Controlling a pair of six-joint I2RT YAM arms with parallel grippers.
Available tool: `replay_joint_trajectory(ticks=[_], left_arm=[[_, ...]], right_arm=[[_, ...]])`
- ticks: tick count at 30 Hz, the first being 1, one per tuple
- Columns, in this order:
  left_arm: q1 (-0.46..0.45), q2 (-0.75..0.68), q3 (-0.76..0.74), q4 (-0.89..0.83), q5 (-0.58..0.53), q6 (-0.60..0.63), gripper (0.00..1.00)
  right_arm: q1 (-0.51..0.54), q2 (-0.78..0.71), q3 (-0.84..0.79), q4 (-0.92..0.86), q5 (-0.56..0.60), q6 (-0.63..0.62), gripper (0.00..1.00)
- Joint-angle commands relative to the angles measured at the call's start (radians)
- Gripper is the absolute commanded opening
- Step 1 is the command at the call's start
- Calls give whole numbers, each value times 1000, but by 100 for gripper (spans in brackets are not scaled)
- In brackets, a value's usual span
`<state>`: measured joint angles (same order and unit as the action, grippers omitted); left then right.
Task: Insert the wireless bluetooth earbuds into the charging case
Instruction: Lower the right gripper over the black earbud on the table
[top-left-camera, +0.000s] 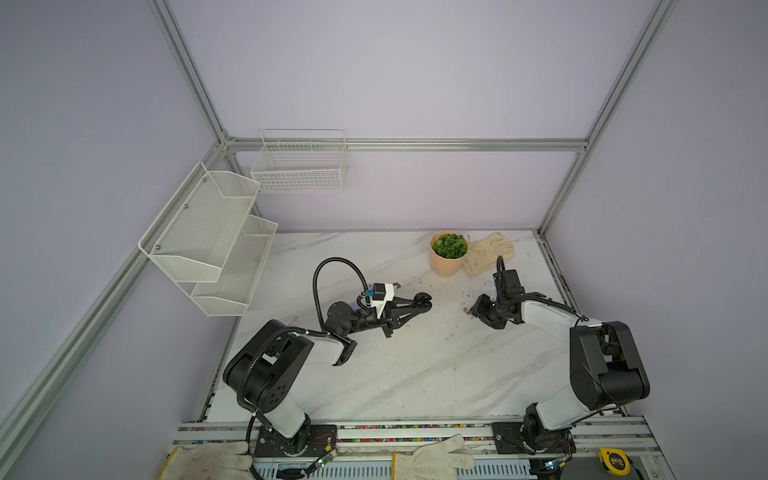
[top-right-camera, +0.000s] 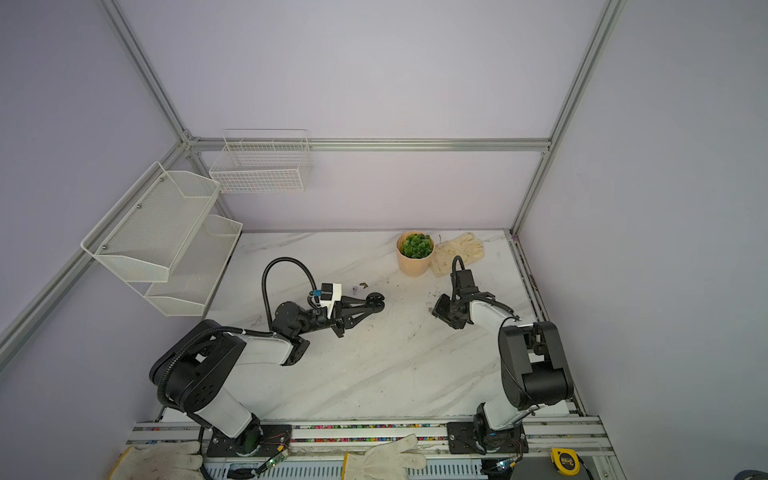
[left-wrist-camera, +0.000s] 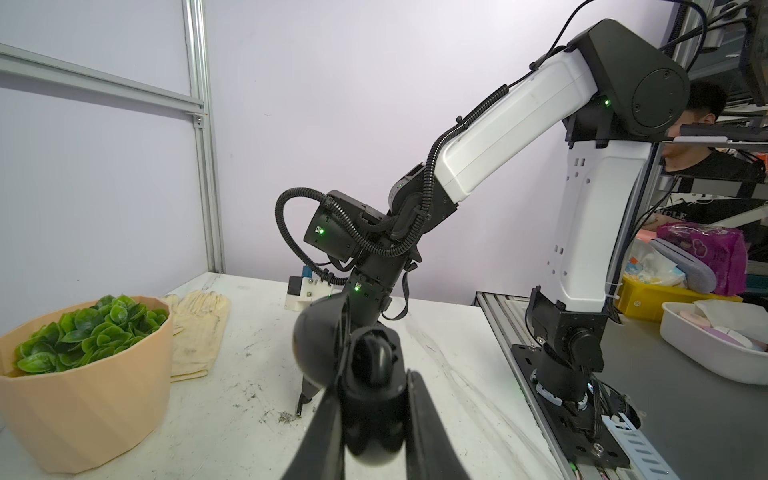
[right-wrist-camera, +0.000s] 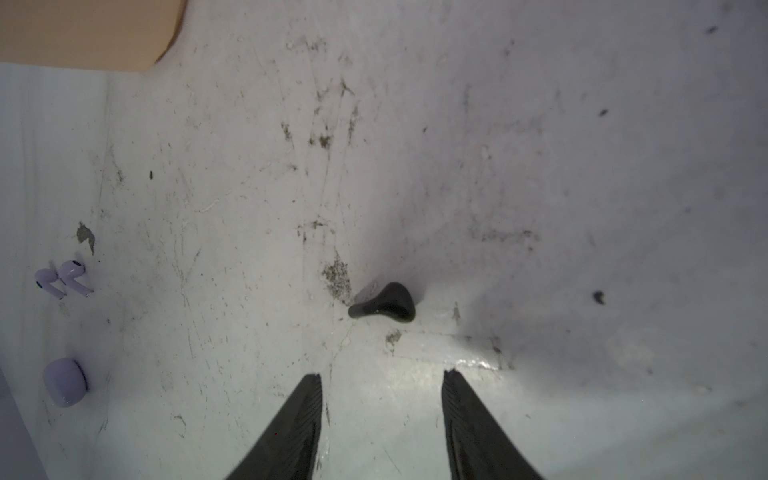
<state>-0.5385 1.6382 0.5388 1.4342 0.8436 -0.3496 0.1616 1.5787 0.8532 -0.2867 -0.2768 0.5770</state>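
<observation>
— Well, where's the black earbud (right-wrist-camera: 384, 303)?
— Lying on the table (right-wrist-camera: 582, 166), just ahead of the right gripper (right-wrist-camera: 382, 374), whose fingers stand spread and empty.
— And the left gripper (top-left-camera: 412, 306)?
— Pinching the black charging case (left-wrist-camera: 365, 374), lid seemingly open; the lilac earbuds (right-wrist-camera: 62, 278) lie well aside.

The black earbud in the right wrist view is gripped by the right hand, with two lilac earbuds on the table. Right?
No. The right wrist view shows the black earbud lying on the table, apart from the open right hand; the two lilac earbuds do lie there.
</observation>
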Motion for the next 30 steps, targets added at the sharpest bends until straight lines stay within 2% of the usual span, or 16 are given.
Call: replay_joint_trajectory(ticks=[1,13,30], left_arm=[[-2,-2,-2,69,-8,-3,0],[5,-5,5,69,-5,-9,0],[5,5,10,68,-1,-28,0]], right_arm=[[-4,18,-10,39,-17,22,49],[-4,93,31,56,4,-19,44],[-3,152,86,60,15,-46,42]])
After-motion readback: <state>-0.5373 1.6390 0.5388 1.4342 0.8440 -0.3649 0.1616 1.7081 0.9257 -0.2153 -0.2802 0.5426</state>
